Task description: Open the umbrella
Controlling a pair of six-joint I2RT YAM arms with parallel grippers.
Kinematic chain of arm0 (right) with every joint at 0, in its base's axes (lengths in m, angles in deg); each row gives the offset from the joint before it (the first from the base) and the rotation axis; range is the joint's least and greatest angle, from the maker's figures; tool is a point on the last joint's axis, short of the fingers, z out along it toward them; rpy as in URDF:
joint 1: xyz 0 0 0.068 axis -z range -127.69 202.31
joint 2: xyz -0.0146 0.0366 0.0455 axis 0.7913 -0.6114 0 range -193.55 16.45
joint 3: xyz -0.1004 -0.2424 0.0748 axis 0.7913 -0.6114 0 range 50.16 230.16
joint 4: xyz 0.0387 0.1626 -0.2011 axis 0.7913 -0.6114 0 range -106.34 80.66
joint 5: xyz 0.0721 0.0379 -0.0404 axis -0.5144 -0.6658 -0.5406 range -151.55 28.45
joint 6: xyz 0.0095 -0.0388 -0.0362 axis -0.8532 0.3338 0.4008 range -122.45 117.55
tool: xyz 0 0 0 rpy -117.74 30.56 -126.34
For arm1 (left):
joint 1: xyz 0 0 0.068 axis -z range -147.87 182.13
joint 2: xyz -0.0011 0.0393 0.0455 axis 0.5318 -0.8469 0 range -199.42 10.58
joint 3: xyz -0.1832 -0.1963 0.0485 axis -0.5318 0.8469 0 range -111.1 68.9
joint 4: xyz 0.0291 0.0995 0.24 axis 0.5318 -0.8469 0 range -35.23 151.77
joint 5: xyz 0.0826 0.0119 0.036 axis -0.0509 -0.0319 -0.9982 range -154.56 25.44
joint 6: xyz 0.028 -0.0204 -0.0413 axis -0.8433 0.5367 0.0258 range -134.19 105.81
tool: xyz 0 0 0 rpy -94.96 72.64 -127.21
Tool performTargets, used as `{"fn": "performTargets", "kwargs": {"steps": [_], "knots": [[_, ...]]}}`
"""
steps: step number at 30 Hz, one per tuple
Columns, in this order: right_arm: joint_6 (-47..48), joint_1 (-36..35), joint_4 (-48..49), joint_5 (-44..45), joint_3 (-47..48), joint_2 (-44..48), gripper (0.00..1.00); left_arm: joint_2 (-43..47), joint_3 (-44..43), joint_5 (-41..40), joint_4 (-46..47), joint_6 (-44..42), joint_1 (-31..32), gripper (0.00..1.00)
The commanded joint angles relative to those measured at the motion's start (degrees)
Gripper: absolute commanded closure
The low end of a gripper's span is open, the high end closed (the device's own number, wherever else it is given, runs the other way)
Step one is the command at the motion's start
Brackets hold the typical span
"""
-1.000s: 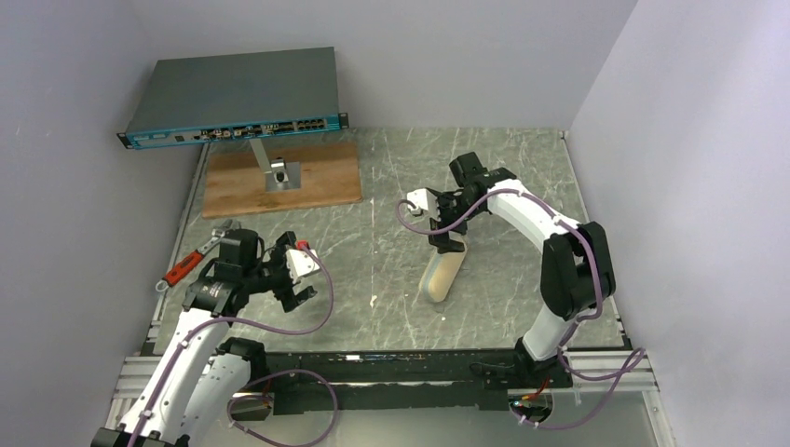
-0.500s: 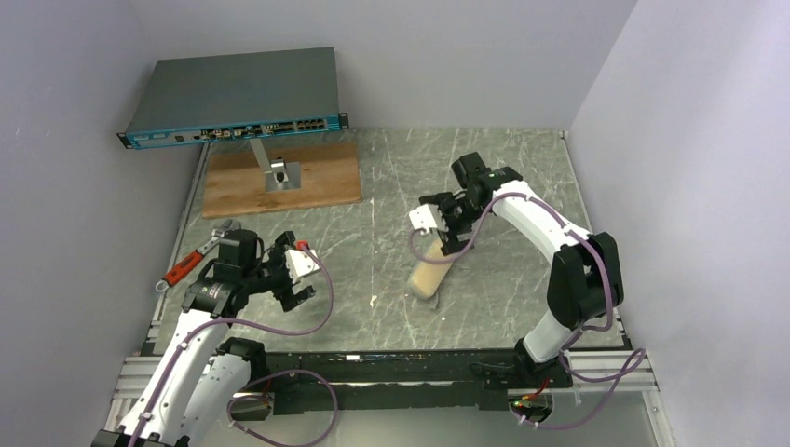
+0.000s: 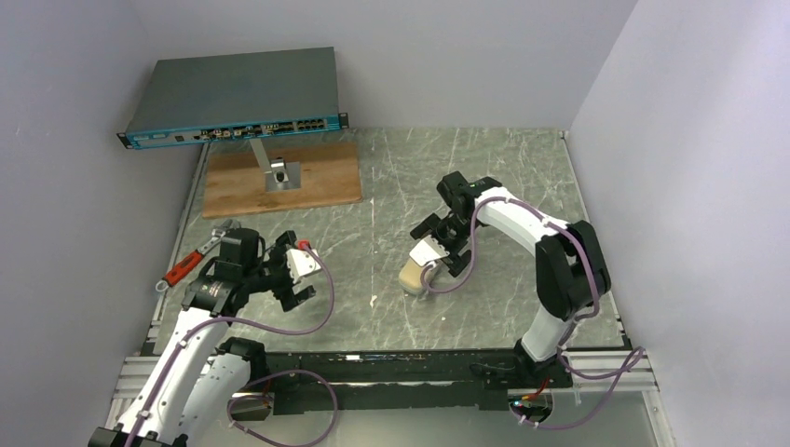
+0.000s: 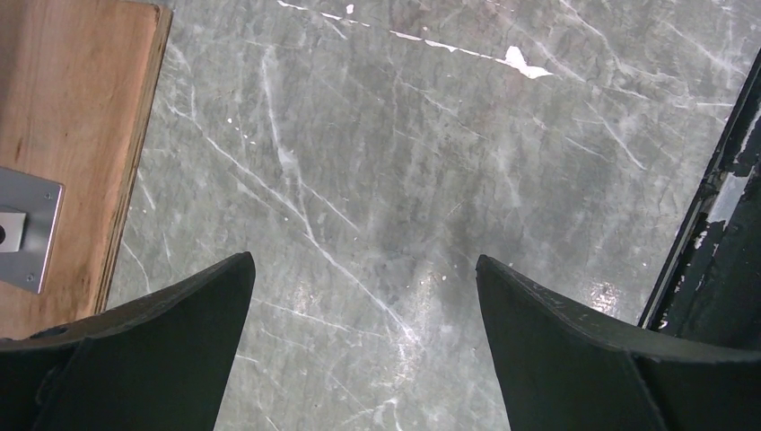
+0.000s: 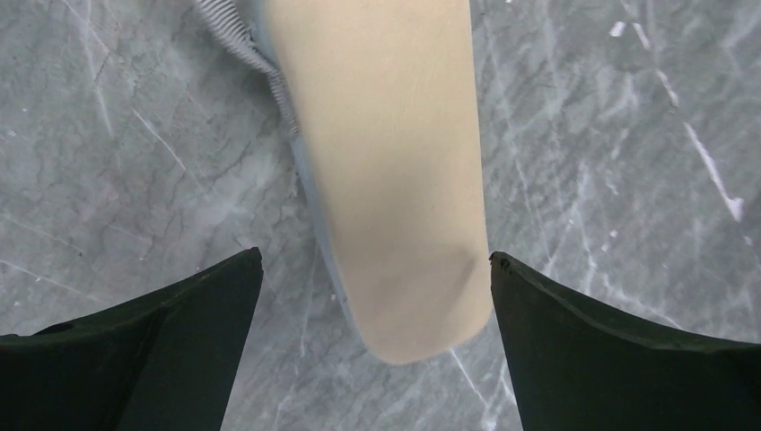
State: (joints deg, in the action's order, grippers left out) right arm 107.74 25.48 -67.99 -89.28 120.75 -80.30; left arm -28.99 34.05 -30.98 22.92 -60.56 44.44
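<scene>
Your umbrella (image 5: 386,162) is a smooth, cream, round-ended bundle lying on the veined grey marble table (image 5: 610,135), with a ribbed grey strip (image 5: 235,31) along one side. Your right gripper (image 5: 374,256) straddles its rounded end, jaws spread wide; the other end is cut off. Your left gripper (image 4: 363,259) hangs wide open over the marble, well apart.

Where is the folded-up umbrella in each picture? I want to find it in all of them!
Top external: the umbrella lies a little right of the table's middle, with only its cream end showing.
Left wrist: not in it.
Right wrist: top centre, running down inside the open right gripper.
Shared landmark: the grey marbled table, seen in all three.
</scene>
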Motion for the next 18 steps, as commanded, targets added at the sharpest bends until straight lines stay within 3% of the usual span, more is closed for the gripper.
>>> {"fn": "performTargets", "kwargs": {"steps": [1, 10, 15, 18], "knots": [[1.27, -0.33, 0.95, 0.44, 0.63, -3.61, 0.00, 0.47, -2.13, 0.32, -0.51, -1.46, 0.83, 0.00], [-22.64, 1.29, 4.47, -4.52, 4.24, -9.03, 0.13, -4.51, -1.67, -2.08, 8.88, 5.36, 5.51, 0.21], [-38.92, 1.53, 12.52, -5.09, -2.70, -3.98, 0.39, -9.12, -0.70, -4.04, 20.16, 10.07, 11.41, 0.36], [-53.57, 1.63, 17.32, -4.25, -4.85, -2.04, 0.45, -12.45, -0.38, -6.15, 26.16, 11.39, 15.55, 0.42]]}}
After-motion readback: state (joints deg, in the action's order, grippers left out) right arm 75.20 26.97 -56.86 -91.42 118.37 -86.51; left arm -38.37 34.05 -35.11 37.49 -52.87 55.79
